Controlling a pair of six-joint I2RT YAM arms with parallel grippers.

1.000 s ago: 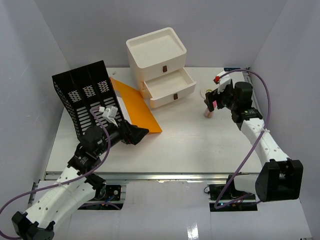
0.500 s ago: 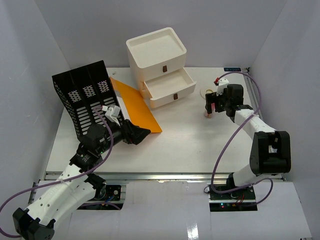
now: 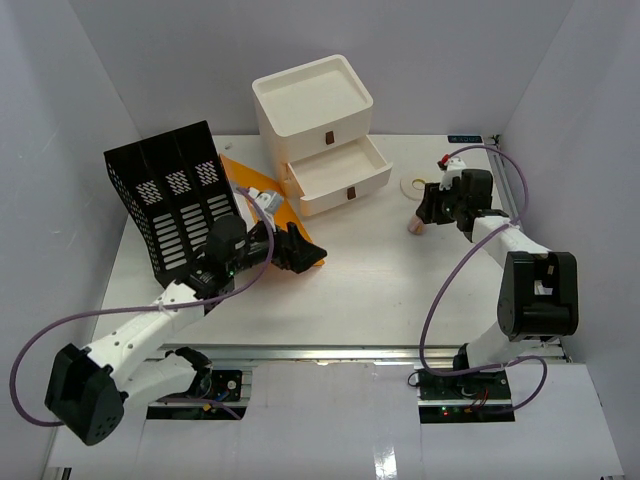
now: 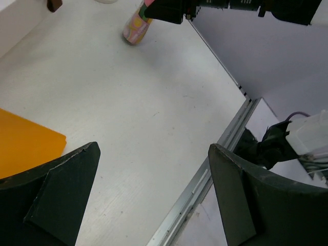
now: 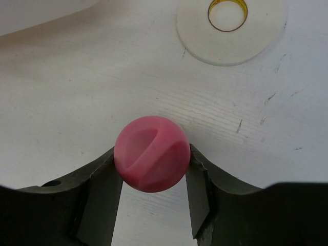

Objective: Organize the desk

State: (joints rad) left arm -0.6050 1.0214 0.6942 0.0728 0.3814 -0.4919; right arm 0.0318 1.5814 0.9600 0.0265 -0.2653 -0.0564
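The white desk (image 3: 370, 285) has a metal rail (image 4: 205, 179) along its front edge. My right gripper (image 3: 427, 213) is shut on a small pink-topped tube (image 5: 152, 160) at the right side of the desk. The tube (image 4: 135, 28) has a pink and yellow patterned body, is tilted, and its lower end is at the desk surface. My left gripper (image 4: 154, 148) is open and empty, held above the desk (image 4: 128, 102) beside the corner of an orange folder (image 4: 25, 146). It also shows in the top view (image 3: 300, 250).
A cream two-drawer box (image 3: 313, 100) stands at the back with its bottom drawer (image 3: 335, 172) pulled open. A black mesh file organizer (image 3: 178, 200) stands at the left, with the orange folder (image 3: 262, 185) beside it. A white tape roll (image 5: 230, 25) lies just beyond the tube.
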